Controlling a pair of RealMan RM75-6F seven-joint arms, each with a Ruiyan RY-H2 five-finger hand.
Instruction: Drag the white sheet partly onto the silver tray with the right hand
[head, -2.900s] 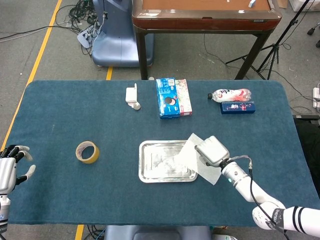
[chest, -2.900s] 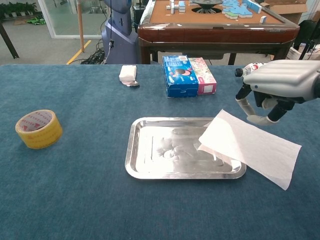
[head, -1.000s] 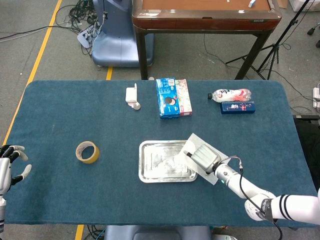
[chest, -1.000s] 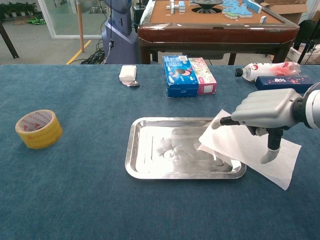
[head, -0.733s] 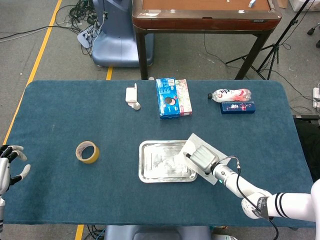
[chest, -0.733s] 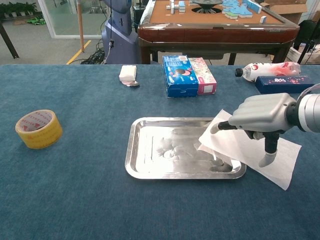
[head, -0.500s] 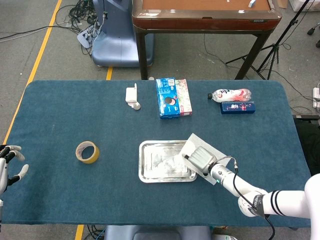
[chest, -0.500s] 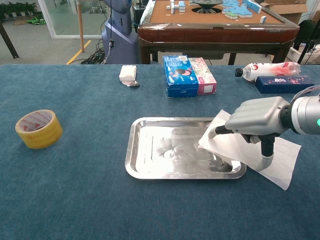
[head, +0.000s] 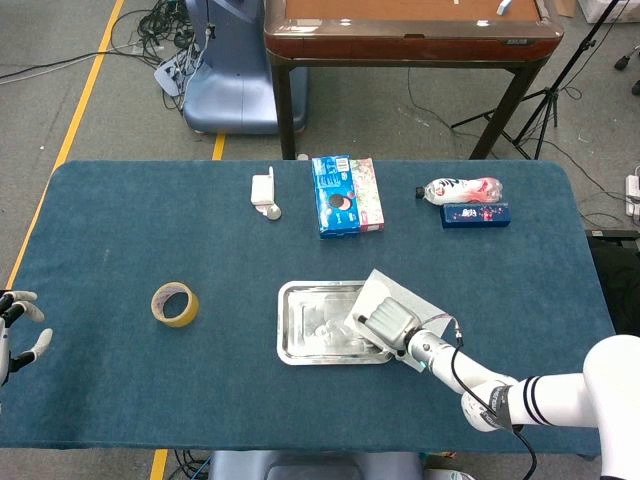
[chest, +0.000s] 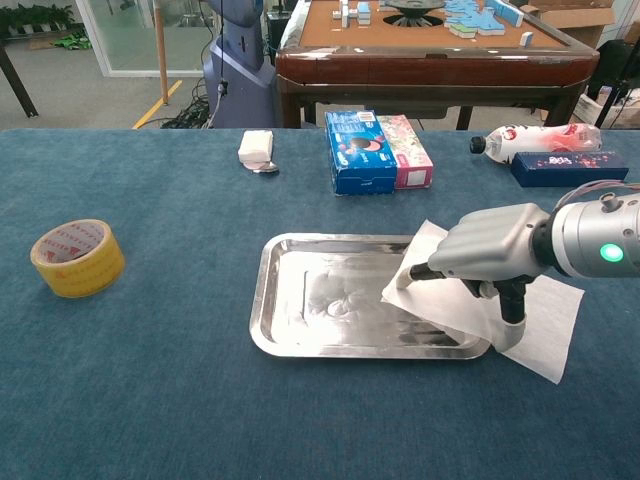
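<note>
The white sheet (head: 428, 306) (chest: 545, 318) lies with its left part over the right end of the silver tray (head: 290, 325) (chest: 262, 300), and the rest is on the blue cloth. My right hand (head: 386, 322) (chest: 492, 250) presses down on the sheet, palm low. One finger reaches left to the sheet's edge above the tray and the thumb touches the sheet near the tray's right rim. Nothing is pinched. My left hand (head: 14, 326) hovers at the table's far left edge, fingers spread, holding nothing. The chest view does not show it.
A yellow tape roll (head: 174, 304) (chest: 77, 257) sits at the left. At the back stand a blue box (head: 347, 195) (chest: 360, 150), a small white object (head: 264, 192) (chest: 256, 147), a lying bottle (head: 460, 188) (chest: 540, 137) and a dark blue box (head: 476, 214) (chest: 570, 167).
My right hand came down onto the sheet and slid left, taking the sheet further over the tray. The left hand drifted slightly toward the table edge.
</note>
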